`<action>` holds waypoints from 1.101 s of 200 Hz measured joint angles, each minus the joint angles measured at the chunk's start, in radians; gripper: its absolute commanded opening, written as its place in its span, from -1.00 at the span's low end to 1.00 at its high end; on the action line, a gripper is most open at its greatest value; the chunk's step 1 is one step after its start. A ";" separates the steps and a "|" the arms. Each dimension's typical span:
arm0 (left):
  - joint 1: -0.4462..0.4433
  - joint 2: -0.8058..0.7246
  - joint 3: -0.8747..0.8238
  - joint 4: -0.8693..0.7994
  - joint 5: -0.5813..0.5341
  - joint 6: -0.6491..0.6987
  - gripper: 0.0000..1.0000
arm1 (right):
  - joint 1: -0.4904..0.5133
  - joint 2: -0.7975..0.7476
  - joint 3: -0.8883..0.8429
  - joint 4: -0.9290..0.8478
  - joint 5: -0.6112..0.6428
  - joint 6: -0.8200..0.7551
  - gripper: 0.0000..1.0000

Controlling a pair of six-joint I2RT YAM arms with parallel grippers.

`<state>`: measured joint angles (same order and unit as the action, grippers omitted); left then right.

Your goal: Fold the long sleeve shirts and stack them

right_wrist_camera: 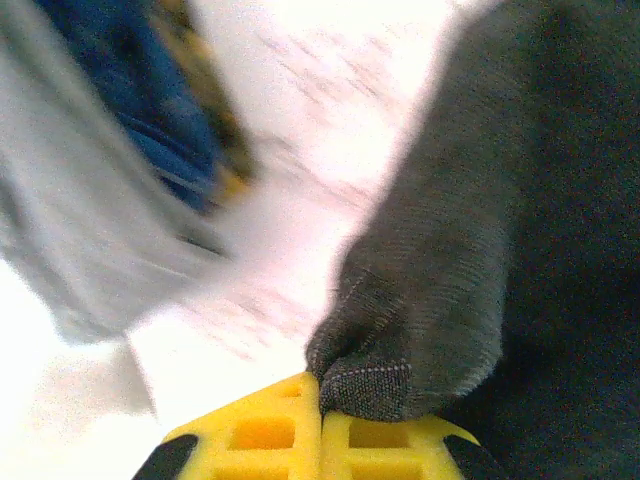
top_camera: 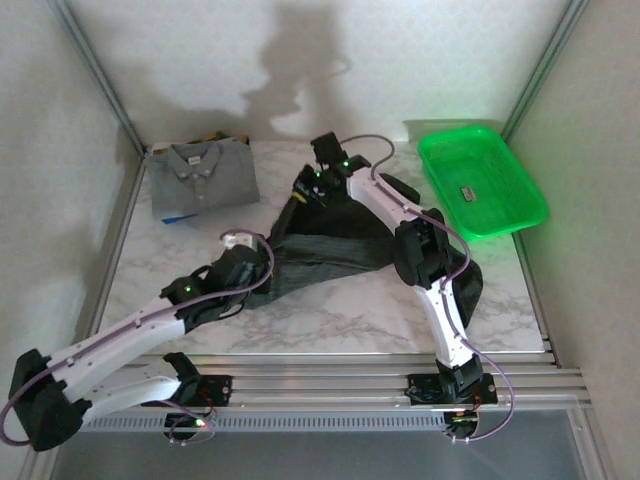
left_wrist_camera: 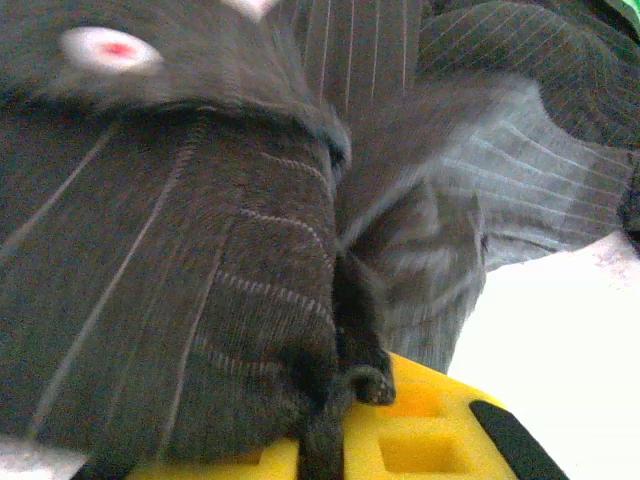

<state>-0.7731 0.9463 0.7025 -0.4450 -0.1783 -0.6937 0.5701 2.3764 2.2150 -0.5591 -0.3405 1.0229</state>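
Observation:
The dark charcoal striped shirt (top_camera: 330, 250) lies crumpled in the middle of the marble table (top_camera: 350, 320). My left gripper (top_camera: 250, 268) is at the shirt's near left edge. In the left wrist view this gripper (left_wrist_camera: 325, 440) is slightly open around a bunched fold of the striped cloth (left_wrist_camera: 200, 260), which runs down between the yellow fingers (left_wrist_camera: 440, 440). My right gripper (top_camera: 318, 178) is at the shirt's far edge. In the right wrist view it (right_wrist_camera: 322, 400) is shut on a stitched hem of the dark cloth (right_wrist_camera: 450, 260). The grey-blue shirt (top_camera: 200, 175) lies folded at the back left.
A bright green basket (top_camera: 480, 180) stands at the back right. Something blue (top_camera: 175, 217) and yellow sticks out from under the folded grey shirt (right_wrist_camera: 70, 220). Metal frame posts and white walls close in the table on both sides.

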 measured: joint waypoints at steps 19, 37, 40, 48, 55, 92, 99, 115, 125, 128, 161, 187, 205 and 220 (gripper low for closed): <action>-0.040 -0.060 -0.057 -0.040 -0.006 -0.075 -0.33 | -0.052 0.062 0.189 0.080 0.032 0.047 -1.00; -0.063 -0.069 -0.098 -0.103 -0.013 -0.171 0.00 | -0.113 0.099 0.303 0.117 0.048 0.077 -0.95; -0.066 -0.069 -0.103 -0.114 -0.014 -0.184 0.06 | -0.123 0.102 0.312 0.121 0.051 0.083 -0.90; -0.078 -0.071 -0.116 -0.146 -0.018 -0.222 0.31 | -0.145 0.106 0.324 0.129 0.054 0.092 -0.83; -0.088 -0.074 -0.121 -0.170 -0.022 -0.253 0.48 | -0.159 0.107 0.324 0.130 0.057 0.093 -0.81; -0.096 -0.097 -0.075 -0.239 -0.055 -0.373 0.99 | -0.163 0.104 0.245 0.145 0.048 0.076 0.12; -0.086 -0.081 -0.052 -0.238 -0.054 -0.375 0.99 | -0.159 0.105 0.233 0.137 0.042 0.069 0.20; -0.024 -0.013 0.024 -0.234 -0.048 -0.364 0.99 | -0.157 0.124 0.262 0.073 0.013 0.044 0.25; 0.040 0.029 0.063 -0.223 -0.026 -0.351 0.99 | -0.158 0.140 0.315 0.001 0.004 0.003 0.26; 0.062 0.039 0.072 -0.218 -0.023 -0.347 0.99 | -0.159 0.141 0.329 -0.024 0.004 -0.019 0.27; 0.329 0.104 0.101 -0.152 0.118 -0.272 0.99 | -0.170 0.022 0.217 -0.217 0.080 -0.212 0.32; 0.475 0.222 0.164 -0.119 0.251 -0.190 0.99 | -0.184 -0.235 -0.166 -0.266 0.145 -0.330 0.33; 0.509 0.329 0.243 -0.105 0.308 -0.127 0.92 | -0.192 -0.379 -0.353 -0.285 0.182 -0.397 0.32; 0.520 0.414 0.308 -0.096 0.352 -0.084 0.83 | -0.193 -0.480 -0.496 -0.282 0.209 -0.437 0.32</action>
<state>-0.2535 1.3605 1.0103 -0.5411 0.1738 -0.7776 0.3775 1.8961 1.7187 -0.8410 -0.1310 0.5861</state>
